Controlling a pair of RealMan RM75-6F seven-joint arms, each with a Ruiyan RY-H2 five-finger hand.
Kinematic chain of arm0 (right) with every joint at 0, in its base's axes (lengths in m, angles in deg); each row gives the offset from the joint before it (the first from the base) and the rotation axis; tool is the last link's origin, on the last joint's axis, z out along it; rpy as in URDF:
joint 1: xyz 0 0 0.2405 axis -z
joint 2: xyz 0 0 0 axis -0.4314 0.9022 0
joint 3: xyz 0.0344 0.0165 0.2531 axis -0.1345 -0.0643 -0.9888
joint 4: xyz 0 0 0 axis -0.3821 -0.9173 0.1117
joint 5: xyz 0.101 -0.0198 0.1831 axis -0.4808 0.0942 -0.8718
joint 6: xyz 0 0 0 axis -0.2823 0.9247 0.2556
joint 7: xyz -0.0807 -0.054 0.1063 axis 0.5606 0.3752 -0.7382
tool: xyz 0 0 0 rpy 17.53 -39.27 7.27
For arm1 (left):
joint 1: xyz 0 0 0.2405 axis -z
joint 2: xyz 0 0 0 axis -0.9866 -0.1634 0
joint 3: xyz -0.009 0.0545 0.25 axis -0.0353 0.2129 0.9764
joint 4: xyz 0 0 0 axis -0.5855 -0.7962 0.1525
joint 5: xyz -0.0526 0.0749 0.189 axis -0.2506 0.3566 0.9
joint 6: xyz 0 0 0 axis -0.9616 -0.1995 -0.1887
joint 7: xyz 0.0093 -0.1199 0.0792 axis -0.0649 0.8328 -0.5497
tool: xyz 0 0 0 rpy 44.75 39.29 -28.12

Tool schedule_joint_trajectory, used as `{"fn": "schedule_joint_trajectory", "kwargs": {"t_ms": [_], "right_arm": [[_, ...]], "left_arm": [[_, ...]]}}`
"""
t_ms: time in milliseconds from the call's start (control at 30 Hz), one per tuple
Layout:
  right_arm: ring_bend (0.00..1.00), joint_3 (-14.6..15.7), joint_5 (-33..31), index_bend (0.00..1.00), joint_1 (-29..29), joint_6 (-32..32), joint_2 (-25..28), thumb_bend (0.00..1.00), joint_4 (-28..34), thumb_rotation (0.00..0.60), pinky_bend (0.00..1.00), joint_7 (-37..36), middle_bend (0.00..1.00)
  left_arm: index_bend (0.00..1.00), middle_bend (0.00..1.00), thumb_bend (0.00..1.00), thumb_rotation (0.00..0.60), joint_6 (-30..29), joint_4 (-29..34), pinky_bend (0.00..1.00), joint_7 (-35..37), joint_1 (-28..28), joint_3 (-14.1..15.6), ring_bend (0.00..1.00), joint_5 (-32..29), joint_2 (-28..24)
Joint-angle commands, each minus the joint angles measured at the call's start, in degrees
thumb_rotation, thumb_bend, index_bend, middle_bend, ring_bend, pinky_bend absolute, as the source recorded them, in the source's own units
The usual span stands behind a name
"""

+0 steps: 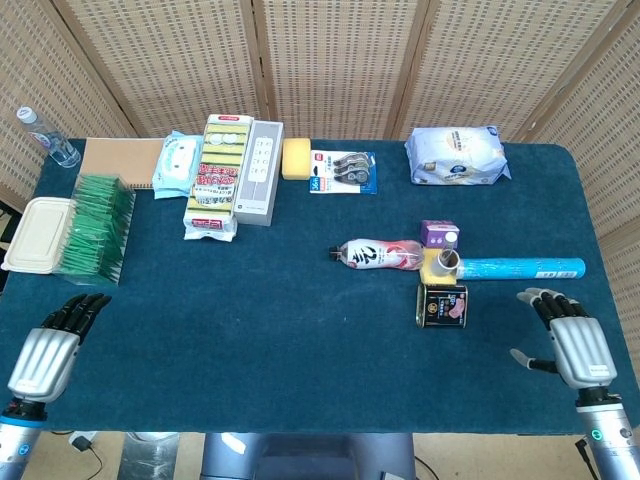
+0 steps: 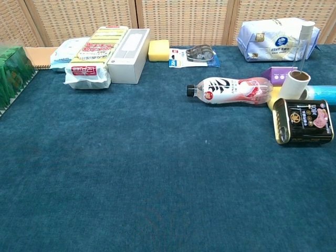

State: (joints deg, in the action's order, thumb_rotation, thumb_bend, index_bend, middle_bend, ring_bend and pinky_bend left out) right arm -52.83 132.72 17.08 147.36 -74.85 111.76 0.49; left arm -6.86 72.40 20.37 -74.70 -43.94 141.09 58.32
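Bottles, 2: one clear water bottle point(image 1: 43, 137), one pink-labelled drink bottle point(image 1: 378, 255)
Wipes packs, 2: one light blue point(image 1: 177, 164), one white and blue point(image 1: 456, 155)
Tins, 1: black can point(image 1: 442, 306)
Sponges, 2: both yellow point(image 1: 296, 158)
Boxes: one white point(image 1: 260, 172), one small purple point(image 1: 439, 234)
Blue tubes, 1 point(image 1: 525, 268)
Lidded food containers, 1 point(image 1: 36, 233)
Robot hands, 2 point(image 1: 47, 352) point(image 1: 573, 343)

Left hand point(image 1: 45, 352): low at the near left edge, back upward, fingers point(image 1: 82, 308) extended forward, holding nothing. Right hand point(image 1: 572, 340): near right edge, back upward, fingers apart, thumb out to the side, holding nothing.
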Motion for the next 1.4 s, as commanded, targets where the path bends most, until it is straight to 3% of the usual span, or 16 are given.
{"fn": "schedule_joint_trajectory", "kwargs": {"t_ms": [33,267,433,600,1400], "right_arm": [[0.26,-1.5,0.0,0.24,-0.6,1.8,-2.7,0.14,-2.2,0.539,0.31,-4.1,0.26],[0.31,-3.7,-1.9,0.24,-1.8,2.4,-8.5,0.14,-6.3,0.538,0.39,-10.9,0.30],[0.33,-4.0,-1.6,0.24,-3.7,1.0,-11.6,0.14,-8.1,0.537,0.46,-11.7,0.26],[0.33,-4.7,-1.9,0.24,-4.9,0.6,-14.0,0.14,-10.2,0.539,0.48,-11.1,0.25],[0.34,-8.0,-5.4,0.24,-8.5,-0.8,-16.8,0.15,-11.7,0.538,0.48,-9.8,0.28]], "left_arm": [[0.10,0.18,0.18,0.600,0.3,0.1,0.32,0.0,0.2,-0.1,0.15,0.0,0.0],[0.10,0.18,0.18,0.600,0.6,0.2,0.33,0.6,0.4,0.8,0.15,0.7,-0.7],[0.10,0.18,0.18,0.600,-0.2,-0.9,0.33,3.1,-0.1,2.3,0.15,2.3,-0.5],[0.10,0.18,0.18,0.600,-1.3,-2.6,0.33,5.9,-0.3,1.4,0.15,1.3,0.4],[0.10,0.18,0.18,0.600,-0.9,-5.3,0.33,6.5,-0.5,2.3,0.15,1.4,1.9]]}}
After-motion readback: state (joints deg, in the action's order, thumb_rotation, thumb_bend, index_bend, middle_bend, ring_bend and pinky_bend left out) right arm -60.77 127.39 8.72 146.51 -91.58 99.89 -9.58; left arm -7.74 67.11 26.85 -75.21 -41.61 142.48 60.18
